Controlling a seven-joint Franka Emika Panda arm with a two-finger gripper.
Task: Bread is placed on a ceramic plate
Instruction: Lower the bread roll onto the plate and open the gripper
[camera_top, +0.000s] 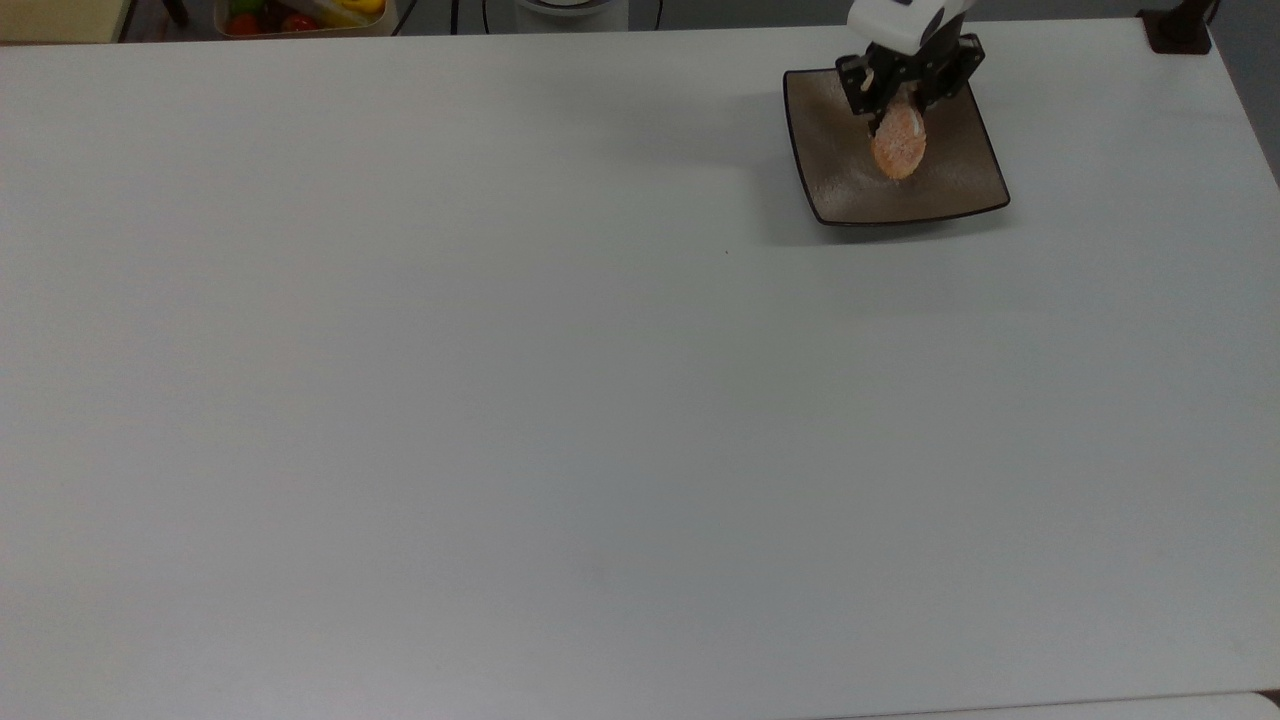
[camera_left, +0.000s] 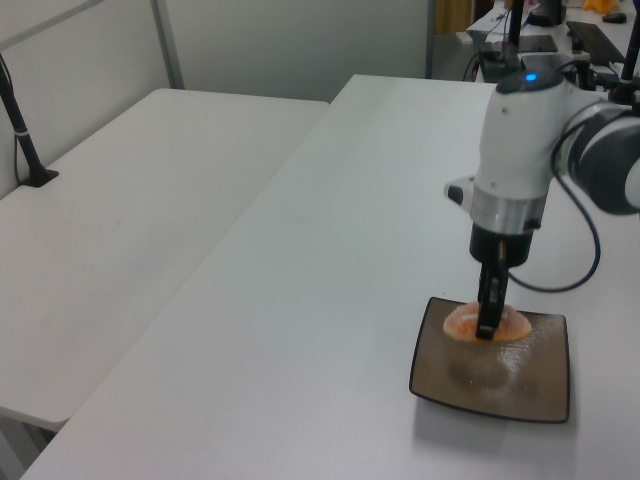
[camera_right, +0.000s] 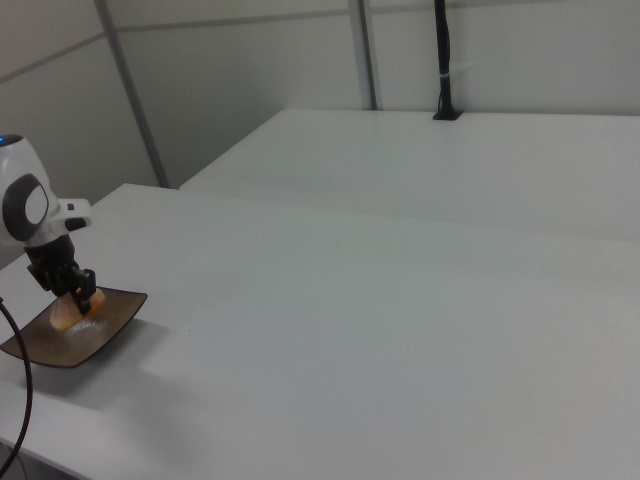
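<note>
Bread (camera_top: 898, 148), a small oval orange-brown roll with a speckled surface, is pinched between the two black fingers of the claw (camera_top: 903, 112) above the ceramic plate (camera_top: 850, 185), a square glossy brown-grey dish with a thin dark rim and upturned corners. In the top view the roll overlaps the plate's middle, nearer its upper edge. In the left view the bread (camera_left: 486, 322) sits low over the far part of the ceramic plate (camera_left: 500, 385); whether it touches the dish cannot be told. The claw (camera_left: 489, 326) points straight down, closed on the roll. The white arm (camera_left: 520, 150) rises behind it with a black cable looping from its wrist. In the right view the claw (camera_right: 78, 296) holds the bread (camera_right: 70, 312) over the ceramic plate (camera_right: 100, 335) near the right view's left edge. The plate rests on a wide white counter (camera_top: 500, 400), close to the top view's upper right corner. A tray of coloured fruit (camera_top: 300, 15) lies beyond the counter's far edge at the top view's upper left, and a black post base (camera_top: 1178, 30) stands at the upper right corner.
</note>
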